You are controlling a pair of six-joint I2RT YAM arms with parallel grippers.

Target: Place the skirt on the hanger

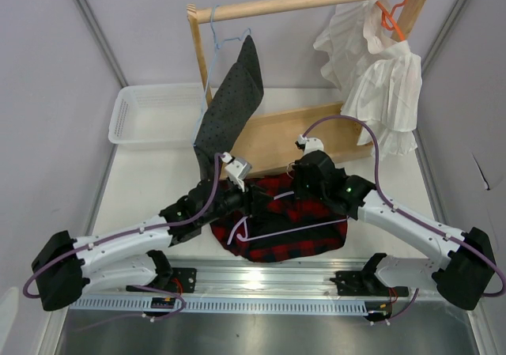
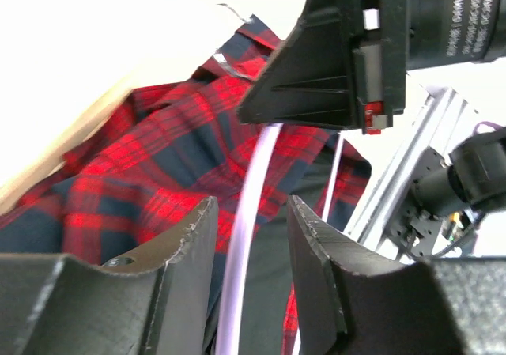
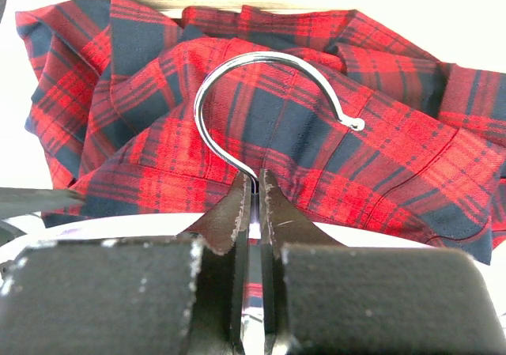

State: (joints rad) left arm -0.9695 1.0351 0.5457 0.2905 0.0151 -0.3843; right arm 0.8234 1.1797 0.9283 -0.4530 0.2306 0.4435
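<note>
The red-and-navy plaid skirt (image 1: 296,240) lies crumpled on the table, just in front of the wooden rack's base. Above it is the pale lilac hanger (image 1: 292,230). My right gripper (image 3: 254,183) is shut on the stem of the hanger's silver hook (image 3: 229,74), over the skirt (image 3: 371,165). My left gripper (image 2: 251,213) is open. The hanger's lilac bar (image 2: 257,181) runs between its fingers, clear of both, above the skirt (image 2: 142,173). In the top view both grippers meet over the skirt, left (image 1: 247,203) and right (image 1: 299,183).
A wooden rack (image 1: 316,3) stands at the back. On it hang a dark grey speckled garment (image 1: 233,94) on a light blue hanger and a white ruffled garment (image 1: 379,78) on an orange hanger. A white basket (image 1: 150,114) sits back left. An aluminium rail (image 1: 277,280) runs along the near edge.
</note>
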